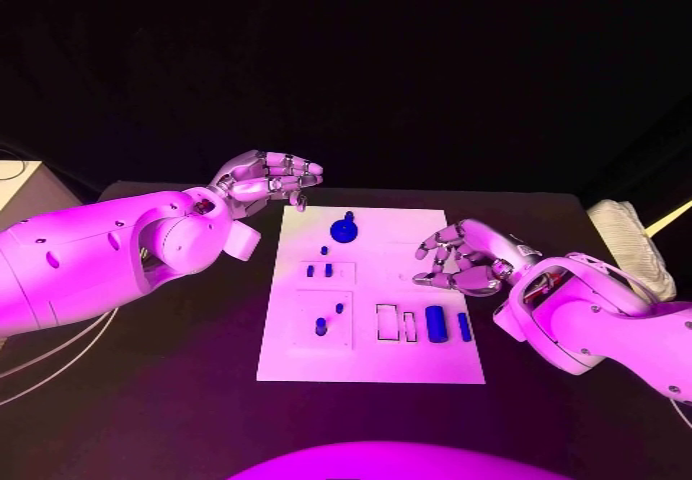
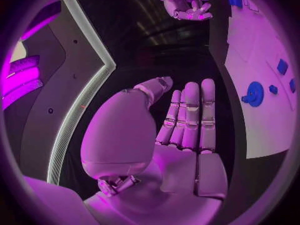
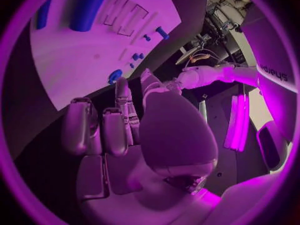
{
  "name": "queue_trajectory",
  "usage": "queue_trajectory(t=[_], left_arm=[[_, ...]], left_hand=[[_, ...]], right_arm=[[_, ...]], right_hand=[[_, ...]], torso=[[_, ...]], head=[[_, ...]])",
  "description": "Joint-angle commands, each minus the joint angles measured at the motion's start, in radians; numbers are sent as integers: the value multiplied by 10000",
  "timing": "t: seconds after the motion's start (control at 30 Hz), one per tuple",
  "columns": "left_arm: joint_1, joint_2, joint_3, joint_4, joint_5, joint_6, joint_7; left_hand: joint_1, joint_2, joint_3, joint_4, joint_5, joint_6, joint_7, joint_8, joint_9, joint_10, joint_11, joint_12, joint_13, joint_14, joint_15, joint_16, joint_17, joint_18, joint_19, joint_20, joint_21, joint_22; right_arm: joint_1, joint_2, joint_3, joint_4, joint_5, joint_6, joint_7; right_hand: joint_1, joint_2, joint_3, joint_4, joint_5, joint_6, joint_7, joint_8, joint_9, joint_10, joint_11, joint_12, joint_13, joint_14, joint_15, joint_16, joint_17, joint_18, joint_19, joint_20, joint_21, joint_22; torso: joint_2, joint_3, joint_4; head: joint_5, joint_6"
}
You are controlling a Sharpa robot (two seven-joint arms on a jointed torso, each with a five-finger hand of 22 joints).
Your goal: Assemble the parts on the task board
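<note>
The white task board (image 1: 372,295) lies in the middle of the black table. A blue round disc with a peg (image 1: 345,229) sits near its far edge, also seen as the disc (image 2: 253,93). Small blue pegs (image 1: 319,270) stand mid-board, and two more pegs (image 1: 320,326) stand in the near-left square. Two blue blocks (image 1: 436,323) lie beside two vacant slots (image 1: 387,322). My left hand (image 1: 271,178) hovers off the board's far left corner, fingers (image 2: 190,115) partly bent, holding nothing. My right hand (image 1: 462,258) hangs over the board's right edge, fingers (image 3: 112,130) loosely bent, holding nothing.
A white ribbed object (image 1: 630,240) lies at the table's back right. A pale box (image 1: 29,190) stands off the table's left side, with cables (image 1: 43,360) trailing below my left arm. Bare black table surrounds the board.
</note>
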Motion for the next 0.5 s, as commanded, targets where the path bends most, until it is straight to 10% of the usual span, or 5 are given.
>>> queue_trajectory(t=[0.03, 0.2, 0.5], left_arm=[[-21, -5, -3, 45, 83, 211, 49], [-90, -60, -7, 139, 85, 248, 105], [-175, -143, -8, 274, 88, 269, 159]], left_hand=[[-5, 42, -37, -31, 35, -65, -19, 41, 15, -68, 3, 43, -15, -64, 26, 20, -14, 71, 73, -11, -64, -14], [-9, 25, -48, -33, 33, -72, -18, 45, 14, -86, 6, 41, -24, -74, 29, 17, -19, 70, 71, -10, -71, -18], [-19, 18, -55, -28, 31, -76, -17, 47, 14, -92, 7, 41, -27, -78, 32, 17, -21, 69, 70, -8, -75, -20]], right_arm=[[36, -489, -42, 235, 1078, 736, -612], [20, -1241, -127, 617, 651, 1144, -1227], [-397, -1457, -249, 917, -218, 1271, -2186]], right_hand=[[-308, 86, -560, 13, 268, -192, -111, 306, 225, 232, -189, 1656, 2376, 236, -40, 158, 528, -119, 188, -82, 407, 472], [-544, 575, -1232, 38, 259, -275, -143, 813, 505, 2346, -251, 6307, 9200, 695, -76, 1018, 2925, -408, 626, -74, 1761, 1558], [-831, 830, -1560, 57, 450, 29, -230, 992, 507, 2980, -323, 7240, 10719, 818, -114, 1240, 3617, -522, 793, -108, 2289, 1971]], torso=[[-48, 11, -20], [-63, 7, -34], [-52, -2, -15]], head=[[-246, 10], [-370, -29], [-445, -23]])
